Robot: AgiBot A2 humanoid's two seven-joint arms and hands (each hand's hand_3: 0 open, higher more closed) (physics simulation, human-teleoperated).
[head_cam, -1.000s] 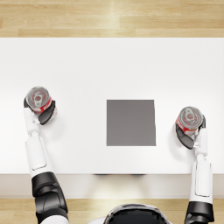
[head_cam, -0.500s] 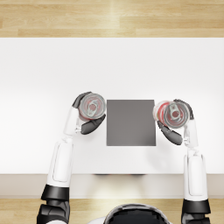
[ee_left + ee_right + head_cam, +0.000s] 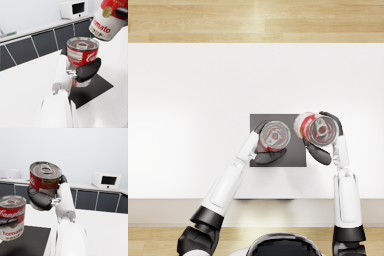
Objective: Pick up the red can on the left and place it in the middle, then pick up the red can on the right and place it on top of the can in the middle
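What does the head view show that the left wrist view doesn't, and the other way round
Only the head view shows the right hand and arm whole, the full white table and the wood floor. Only the left wrist view shows the can labels' wording, the dark cabinets and a white microwave behind. Both show the left hand holding its red can over the dark mat, with the other red can higher, beside it.
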